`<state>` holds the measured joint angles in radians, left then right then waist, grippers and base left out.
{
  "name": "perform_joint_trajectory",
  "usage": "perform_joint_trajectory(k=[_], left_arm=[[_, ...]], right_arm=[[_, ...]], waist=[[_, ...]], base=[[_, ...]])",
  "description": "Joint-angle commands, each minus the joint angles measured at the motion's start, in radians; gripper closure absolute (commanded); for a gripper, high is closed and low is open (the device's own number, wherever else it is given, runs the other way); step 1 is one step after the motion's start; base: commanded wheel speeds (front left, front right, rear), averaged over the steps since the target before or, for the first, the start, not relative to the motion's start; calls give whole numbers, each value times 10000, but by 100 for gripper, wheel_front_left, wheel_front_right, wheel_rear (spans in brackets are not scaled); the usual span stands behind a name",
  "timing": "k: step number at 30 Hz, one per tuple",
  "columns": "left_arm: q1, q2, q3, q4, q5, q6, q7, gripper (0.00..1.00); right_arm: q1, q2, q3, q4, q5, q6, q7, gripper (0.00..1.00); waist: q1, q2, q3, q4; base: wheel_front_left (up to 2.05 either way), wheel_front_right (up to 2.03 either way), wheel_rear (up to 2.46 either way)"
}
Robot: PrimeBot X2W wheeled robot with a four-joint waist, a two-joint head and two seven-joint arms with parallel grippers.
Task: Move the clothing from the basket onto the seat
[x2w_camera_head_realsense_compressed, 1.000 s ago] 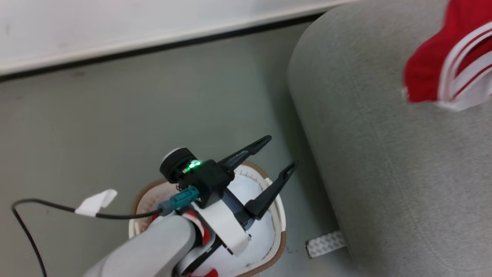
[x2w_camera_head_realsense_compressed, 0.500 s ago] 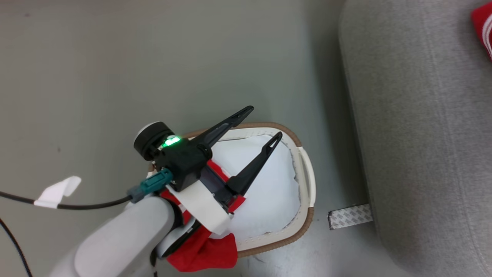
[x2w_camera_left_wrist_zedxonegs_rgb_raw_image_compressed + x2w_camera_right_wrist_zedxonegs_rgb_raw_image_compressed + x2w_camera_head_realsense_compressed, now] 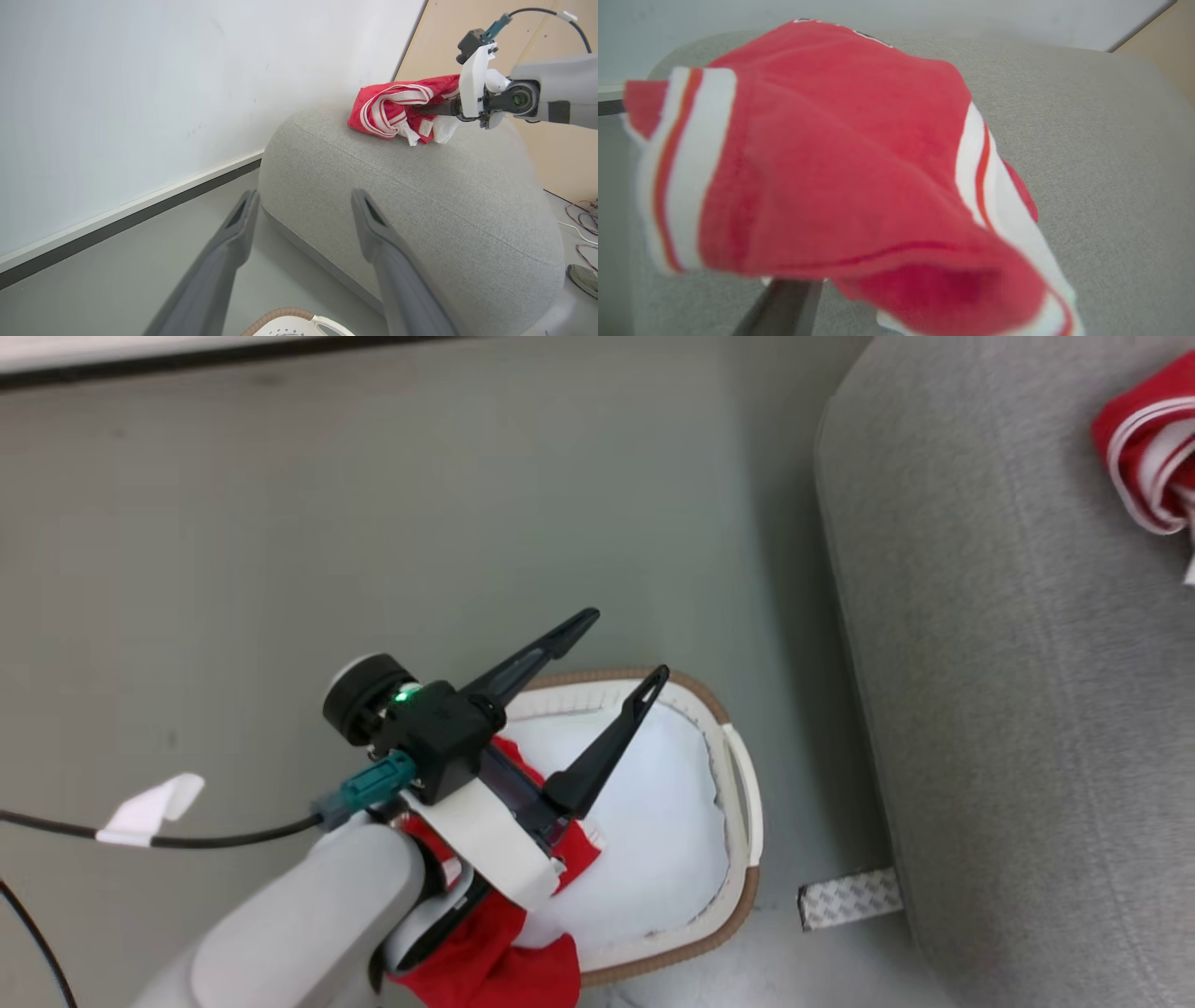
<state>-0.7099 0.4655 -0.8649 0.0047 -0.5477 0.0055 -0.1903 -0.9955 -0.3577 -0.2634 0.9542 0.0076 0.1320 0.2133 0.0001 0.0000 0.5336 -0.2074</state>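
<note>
The basket point(image 3: 738, 887) stands on the floor beside the seat point(image 3: 1008, 709). In it lie a pale white cloth point(image 3: 653, 831) and red clothing point(image 3: 504, 957) at its near end. My left gripper point(image 3: 624, 645) hovers open above the basket with nothing between its fingers. In the left wrist view its fingers point(image 3: 233, 233) point at the seat point(image 3: 420, 196). A red garment point(image 3: 397, 109) with white stripes lies bunched on top of the seat. My right gripper point(image 3: 444, 109) is at that garment, fingers buried in it. The cloth point(image 3: 840, 177) drapes over one right finger point(image 3: 784, 303), which stands wide to the left.
A black cable with a white tag point(image 3: 149, 807) runs over the floor to my left. A patterned tape strip point(image 3: 850, 899) lies at the seat's base. A white wall with a dark baseboard point(image 3: 117, 224) stands behind. Loose cables point(image 3: 581, 219) lie past the seat.
The head camera has swung, so the whole view shifted and more of the basket shows. My left gripper stays open over the basket. The red garment now rests on the seat at the right edge.
</note>
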Motion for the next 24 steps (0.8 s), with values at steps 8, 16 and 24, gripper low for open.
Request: perform_joint_trajectory(k=[8, 16, 24], left_arm=[[818, -264, -99, 736, -385, 198, -272, 0], [1515, -497, 252, 1167, -956, 472, -536, 0], [2160, -549, 1048, 1407, -1066, 1058, -718, 0]], right_arm=[[1085, -476, 2018, 357, 1137, -25, 17, 0], [2090, -1136, 3728, -644, 2873, -25, -138, 0], [3108, -1727, 4629, -2957, 4253, -25, -1623, 0]], waist=[[-1, 0, -2297, -261], [-1, 0, -3936, -198], [-1, 0, -5045, 195]], base=[[0, 0, 0], [0, 0, 0], [0, 0, 0]])
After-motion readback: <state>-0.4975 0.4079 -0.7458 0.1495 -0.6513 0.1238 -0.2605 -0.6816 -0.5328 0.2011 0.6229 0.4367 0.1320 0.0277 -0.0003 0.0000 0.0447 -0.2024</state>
